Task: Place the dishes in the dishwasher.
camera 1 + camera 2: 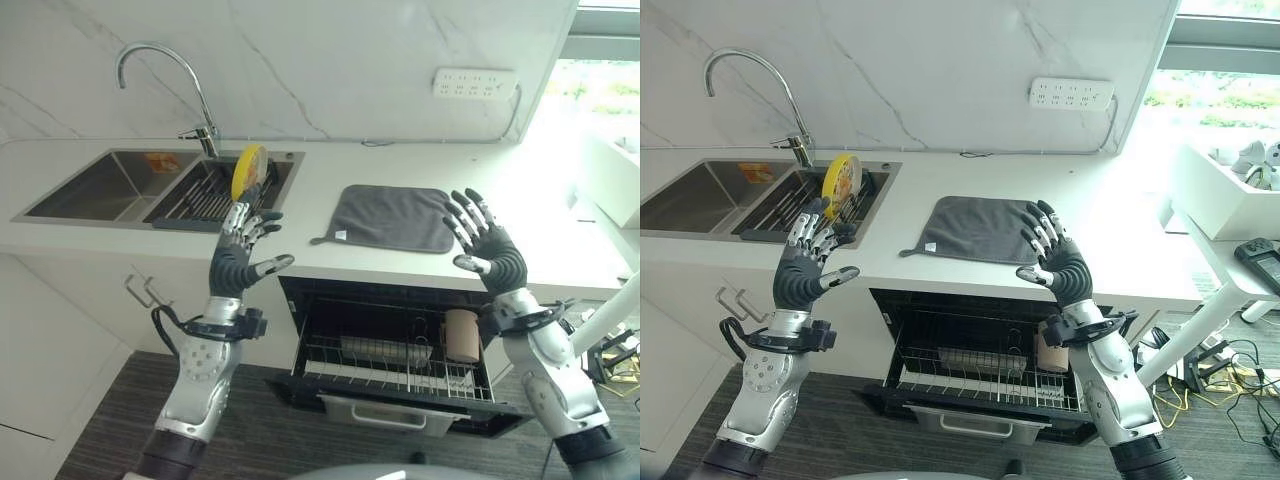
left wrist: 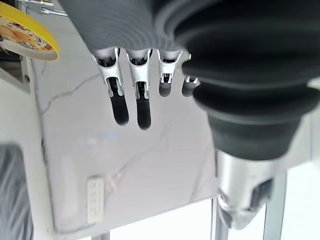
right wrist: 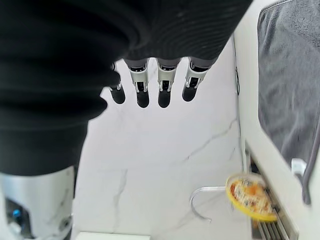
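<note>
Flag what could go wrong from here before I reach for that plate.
The yellow plate stands on edge in the sink rack; a nudge from the open left hand may tip it instead of gripping it. The faucet arches close by, so a lift could clip it. The open dishwasher drawer juts out below.

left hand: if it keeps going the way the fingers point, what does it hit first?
Likely the marble wall behind the counter: the open left hand points up and toward it over the counter edge. Depth is unclear.
</note>
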### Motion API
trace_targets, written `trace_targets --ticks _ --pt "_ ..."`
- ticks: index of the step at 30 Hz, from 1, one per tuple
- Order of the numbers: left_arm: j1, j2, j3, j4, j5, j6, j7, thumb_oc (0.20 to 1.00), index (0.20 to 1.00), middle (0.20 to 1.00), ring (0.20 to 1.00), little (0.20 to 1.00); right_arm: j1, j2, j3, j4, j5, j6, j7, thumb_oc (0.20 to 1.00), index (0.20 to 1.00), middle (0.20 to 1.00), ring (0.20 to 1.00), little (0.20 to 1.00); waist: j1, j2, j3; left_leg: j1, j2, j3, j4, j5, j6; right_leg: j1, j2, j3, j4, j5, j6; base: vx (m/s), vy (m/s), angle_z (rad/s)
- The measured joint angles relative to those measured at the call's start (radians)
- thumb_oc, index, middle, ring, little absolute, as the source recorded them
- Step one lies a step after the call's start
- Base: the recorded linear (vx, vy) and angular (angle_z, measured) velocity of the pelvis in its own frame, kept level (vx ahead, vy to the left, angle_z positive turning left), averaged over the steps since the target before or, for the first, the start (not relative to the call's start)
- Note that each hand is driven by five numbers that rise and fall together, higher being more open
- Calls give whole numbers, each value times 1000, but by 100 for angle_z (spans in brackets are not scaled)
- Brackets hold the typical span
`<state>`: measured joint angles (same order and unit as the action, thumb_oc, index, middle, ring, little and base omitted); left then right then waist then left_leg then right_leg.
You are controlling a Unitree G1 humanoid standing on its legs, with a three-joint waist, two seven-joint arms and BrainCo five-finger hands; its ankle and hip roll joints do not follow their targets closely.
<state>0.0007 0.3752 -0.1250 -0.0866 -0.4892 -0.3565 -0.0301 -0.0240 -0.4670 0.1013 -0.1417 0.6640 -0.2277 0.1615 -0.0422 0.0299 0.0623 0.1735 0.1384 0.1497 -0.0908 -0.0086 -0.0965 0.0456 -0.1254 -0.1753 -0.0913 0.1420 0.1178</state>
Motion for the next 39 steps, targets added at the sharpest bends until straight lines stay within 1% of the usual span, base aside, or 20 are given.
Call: trace_targets --ticks 1,4,10,15,23,24,25,26,27,28,29,30,32,33,34,35,36,37,38,39 --pt "-6 -10 13 15 -31 32 -26 1000 1000 1000 1000 1000 0 2 -24 17 21 0 8 1000 1000 1000 1000 1000 -5 -3 -1 0 -2 0 0 0 0 -1 -2 2 0 0 1 21 15 -5" --pt "-6 -9 14 17 -41 52 -40 1000 1000 1000 1000 1000 0 9 -44 22 26 0 8 1000 1000 1000 1000 1000 -12 -6 -2 -1 -3 2 0 -1 1 -4 -2 5 0 1 2 3 5 -1" --pt "-11 -9 18 17 -41 61 -42 1000 1000 1000 1000 1000 0 10 -44 21 24 13 -7 1000 1000 1000 1000 1000 -22 -7 -2 0 -4 5 0 0 0 -4 -3 5 0 0 4 0 0 0" --pt "-10 -9 22 17 -40 84 -41 1000 1000 1000 1000 1000 0 10 -42 25 9 49 -43 1000 1000 1000 1000 1000 -20 -8 -1 0 -4 17 0 -1 1 -8 -3 10 0 0 5 6 -32 -4" --pt "5 -10 75 23 -40 90 -52 1000 1000 1000 1000 1000 1 9 -57 25 7 83 -48 1000 1000 1000 1000 1000 -14 -4 1 -6 -3 20 20 3 3 -6 3 25 1 -7 5 39 -39 1" --pt "-3 -10 74 32 -40 91 -55 1000 1000 1000 1000 1000 2 9 -63 27 8 85 -50 1000 1000 1000 1000 1000 -20 -16 4 -51 -8 17 90 -11 19 -6 -2 50 0 -19 -5 4 121 39" --pt "-3 -14 75 35 -40 90 -62 1000 1000 1000 1000 1000 1 10 -75 31 7 78 -52 1000 1000 1000 1000 1000 -17 -17 11 -93 -9 13 160 -18 5 -12 2 49 12 -27 -9 55 252 76" --pt "-45 -20 71 53 -40 93 -71 1000 1000 1000 1000 1000 6 22 -102 36 7 65 -64 1000 1000 1000 1000 1000 -38 -47 42 -209 -6 -21 338 -24 -16 -40 -20 76 62 -65 -24 118 323 111" --pt "-75 -18 53 63 -40 95 -76 1000 1000 1000 1000 1000 25 25 -139 40 7 65 -68 1000 1000 1000 1000 1000 -35 -77 69 -300 -11 -30 457 -15 -18 -30 -49 45 47 -61 -25 165 398 85" --pt "-69 -11 54 68 -40 94 -83 1000 1000 1000 1000 1000 20 33 -152 54 8 66 -75 1000 1000 1000 1000 1000 -19 -82 72 -294 0 -20 408 -43 12 -29 -54 45 39 -54 -25 133 308 44" --pt "-68 -4 53 79 -40 95 -87 1000 1000 1000 1000 1000 17 35 -157 57 8 66 -83 1000 1000 1000 1000 1000 -23 -82 75 -277 33 0 346 -48 15 -20 -54 33 32 -49 -22 126 347 2" --pt "-76 1 53 101 -40 95 -94 1000 1000 1000 1000 1000 16 38 -165 57 7 65 -85 1000 1000 1000 1000 1000 -36 -73 76 -241 75 15 271 -40 2 -1 -53 14 12 -46 -18 156 584 5" --pt "-77 2 52 108 -41 94 -101 1000 1000 1000 1000 1000 17 35 -167 51 7 64 -93 1000 1000 1000 1000 1000 -50 -71 78 -205 112 28 226 -36 -9 2 -85 9 12 -49 -11 170 705 -7" --pt "-90 1 47 128 -41 78 -115 1000 1000 1000 1000 1000 22 19 -172 54 7 56 -105 1000 1000 1000 1000 1000 -51 -60 72 -204 123 -30 207 -33 -20 -7 -92 3 2 -51 16 94 563 -25" --pt "-96 1 47 152 -41 65 -121 1000 1000 1000 1000 1000 -5 1 -174 77 8 62 -122 1000 1000 1000 1000 1000 -51 -56 78 -184 137 -59 165 -32 -20 -29 -116 12 4 -44 25 133 708 -44" --pt "-92 1 47 156 -41 69 -123 1000 1000 1000 1000 1000 -25 -7 -192 79 8 64 -133 1000 1000 1000 1000 1000 -47 -52 87 -149 137 -61 121 -32 -21 -44 -134 59 3 -31 39 93 606 -57" --pt "-87 2 50 144 -41 74 -128 1000 1000 1000 1000 1000 -42 -12 -218 75 10 64 -144 1000 1000 1000 1000 1000 -47 -40 90 -106 118 -53 82 -33 -22 -54 -164 93 4 14 84 74 574 -54" --pt "-81 5 54 132 -41 73 -131 1000 1000 1000 1000 1000 -46 -1 -242 69 14 57 -152 1000 1000 1000 1000 1000 -40 -38 104 -77 88 -25 68 8 -93 -52 -195 105 4 38 100 -2 487 -53" --pt "-64 29 54 130 -41 74 -130 1000 1000 1000 1000 1000 -29 39 -248 68 18 53 -159 1000 1000 1000 1000 1000 -26 -82 113 -63 18 8 99 -9 -86 -52 -265 99 4 32 31 -22 491 -49" --pt "-64 52 52 130 -40 78 -129 1000 1000 1000 1000 1000 12 82 -250 57 26 34 -156 1000 1000 1000 1000 1000 -17 -114 120 -88 -25 13 173 -62 -50 -57 -304 81 11 87 -127 -47 446 -73"
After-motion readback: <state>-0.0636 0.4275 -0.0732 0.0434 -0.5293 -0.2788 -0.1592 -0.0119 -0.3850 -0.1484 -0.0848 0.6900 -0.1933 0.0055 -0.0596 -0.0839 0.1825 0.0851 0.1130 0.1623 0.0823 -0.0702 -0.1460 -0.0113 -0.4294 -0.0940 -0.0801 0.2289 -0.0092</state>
